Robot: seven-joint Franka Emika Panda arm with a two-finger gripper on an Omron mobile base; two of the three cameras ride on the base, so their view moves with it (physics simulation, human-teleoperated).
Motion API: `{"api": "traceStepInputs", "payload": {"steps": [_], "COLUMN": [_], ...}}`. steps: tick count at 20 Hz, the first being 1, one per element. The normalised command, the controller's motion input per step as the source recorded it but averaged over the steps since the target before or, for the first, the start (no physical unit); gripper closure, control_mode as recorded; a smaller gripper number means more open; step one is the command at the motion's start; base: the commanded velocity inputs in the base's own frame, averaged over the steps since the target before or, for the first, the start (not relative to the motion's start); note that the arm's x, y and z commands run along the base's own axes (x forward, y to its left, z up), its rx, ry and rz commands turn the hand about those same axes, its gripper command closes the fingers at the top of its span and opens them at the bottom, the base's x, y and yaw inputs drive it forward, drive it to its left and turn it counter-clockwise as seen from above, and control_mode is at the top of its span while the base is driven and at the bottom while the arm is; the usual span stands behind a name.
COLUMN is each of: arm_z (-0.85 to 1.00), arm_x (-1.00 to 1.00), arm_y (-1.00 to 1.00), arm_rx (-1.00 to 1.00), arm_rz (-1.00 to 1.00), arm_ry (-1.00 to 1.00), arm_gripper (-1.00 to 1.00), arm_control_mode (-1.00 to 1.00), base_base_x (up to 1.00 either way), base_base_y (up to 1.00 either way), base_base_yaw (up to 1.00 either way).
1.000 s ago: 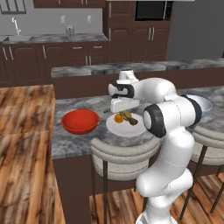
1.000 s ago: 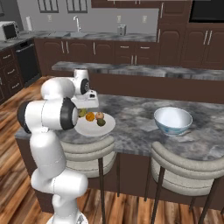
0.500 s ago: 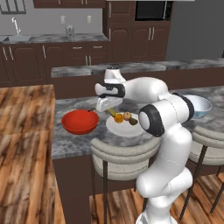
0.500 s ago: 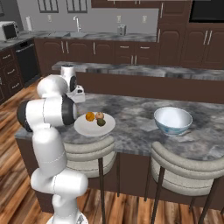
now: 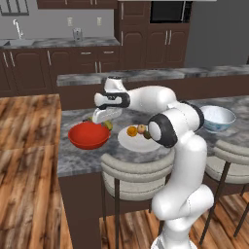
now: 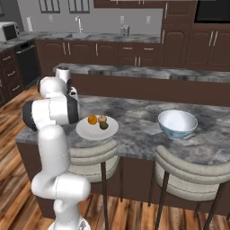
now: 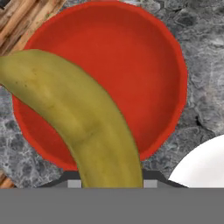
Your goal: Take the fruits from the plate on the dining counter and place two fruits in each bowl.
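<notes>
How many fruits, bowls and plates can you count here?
Fruits: 4, namely banana, orange, apple, green fruit
Bowls: 2, namely red bowl, white-blue bowl
Plates: 1, namely white plate
Total: 7

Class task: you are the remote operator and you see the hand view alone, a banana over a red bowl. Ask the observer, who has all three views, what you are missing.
Operator: How many fruits are on the plate?
Observer: Three on the plate: the orange, the apple and the dark green fruit.
Operator: Where is the second bowl?
Observer: The white and blue bowl stands on the dining counter, beyond the plate from the red bowl.
Operator: Anything in it?
Observer: No, the right base view shows its inside bare.
Operator: Is the banana touching the red bowl?
Observer: I judge not: in the left base view the gripper holds the banana just above its rim.
</notes>
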Motion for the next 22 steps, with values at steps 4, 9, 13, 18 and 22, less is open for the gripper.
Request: {"api": "traceStepInputs", "payload": {"steps": [4, 9, 13, 18, 22], "arm_z": [-0.29, -0.38, -0.39, -0.34, -0.28], "arm_x": [0.36, 0.16, 0.23, 0.32, 0.40], "arm_y": [0.55, 0.35, 0.23, 0.03, 0.00], "arm_rx": [0.00, 0.00, 0.00, 0.00, 0.00], "arm_rz": [0.00, 0.00, 0.00, 0.00, 0.00], "arm_ry": [-0.05, 0.00, 0.00, 0.00, 0.00], "arm_gripper": [1.00, 1.00, 1.00, 1.00, 1.00], "arm_control_mode": [-1.00, -1.00, -1.00, -1.00, -1.00], "base_base_x": [0.00, 0.00, 0.00, 0.00, 0.00], "base_base_y": [0.00, 0.00, 0.00, 0.00, 0.00], "base_base_yaw": [0.00, 0.00, 0.00, 0.00, 0.00]}}
